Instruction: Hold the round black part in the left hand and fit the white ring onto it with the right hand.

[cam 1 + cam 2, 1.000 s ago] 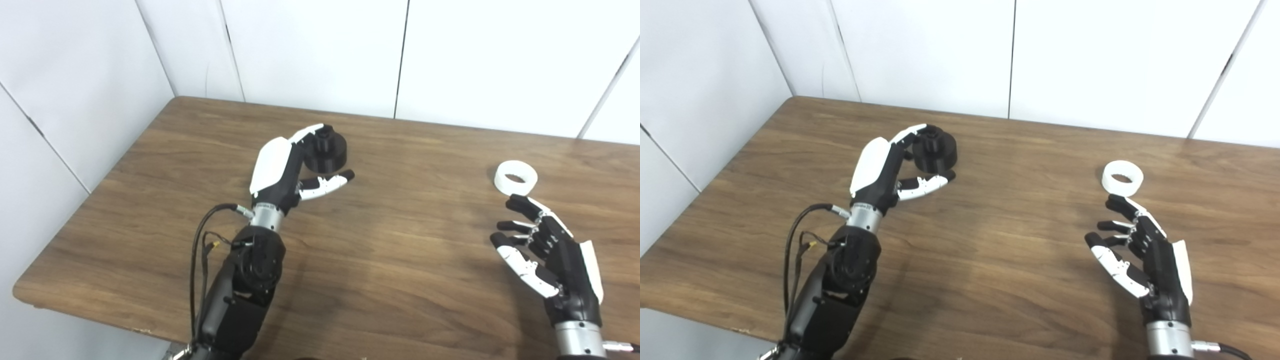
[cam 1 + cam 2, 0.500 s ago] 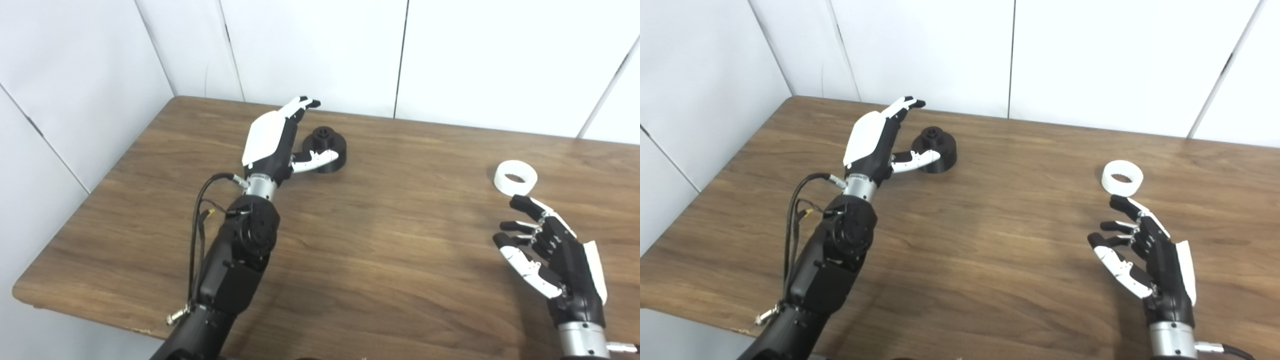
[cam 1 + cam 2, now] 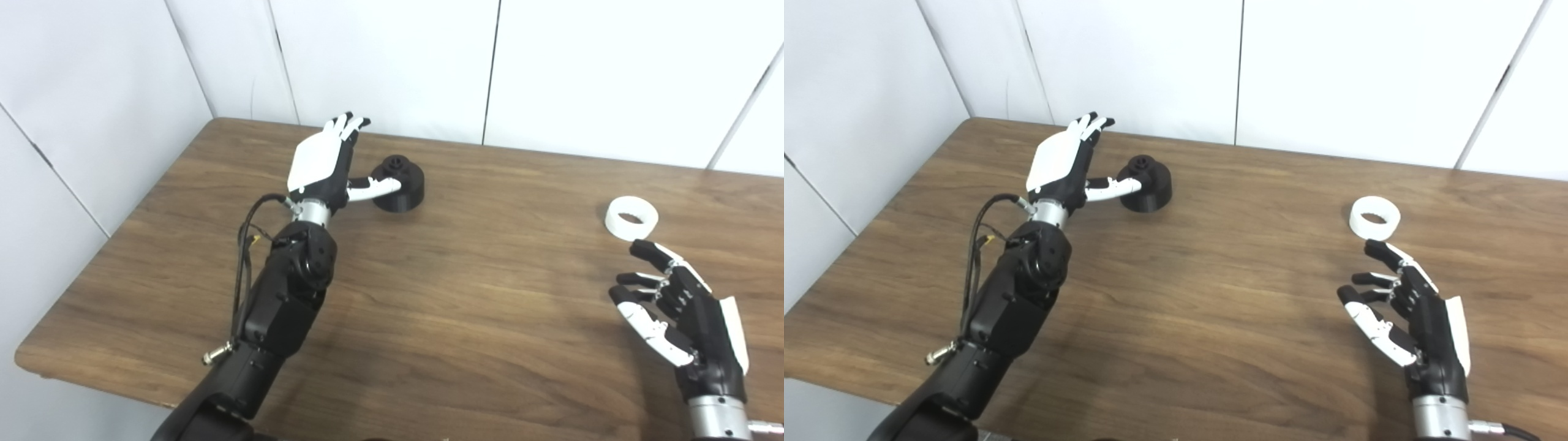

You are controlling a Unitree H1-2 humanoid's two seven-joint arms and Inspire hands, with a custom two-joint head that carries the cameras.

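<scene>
The round black part (image 3: 404,184) stands on the wooden table (image 3: 478,294) toward the far left, hub up. My left hand (image 3: 324,165) is open just left of it, fingers raised and spread, thumb reaching across the front of the part. The white ring (image 3: 632,217) lies flat at the right side of the table. My right hand (image 3: 680,306) is half-closed and empty, fingers curled, a little nearer to me than the ring and apart from it. Both show in the right eye view too: the black part (image 3: 1149,185) and the white ring (image 3: 1375,217).
White wall panels (image 3: 392,61) stand right behind the table's far edge and along its left side. The table's front edge (image 3: 92,380) runs near my left arm. A black cable (image 3: 245,245) loops beside the left forearm.
My left hand has moved away from me and to the left, and its fingers have lifted off the black part and straightened. The right hand has barely moved. The part and ring have stayed put.
</scene>
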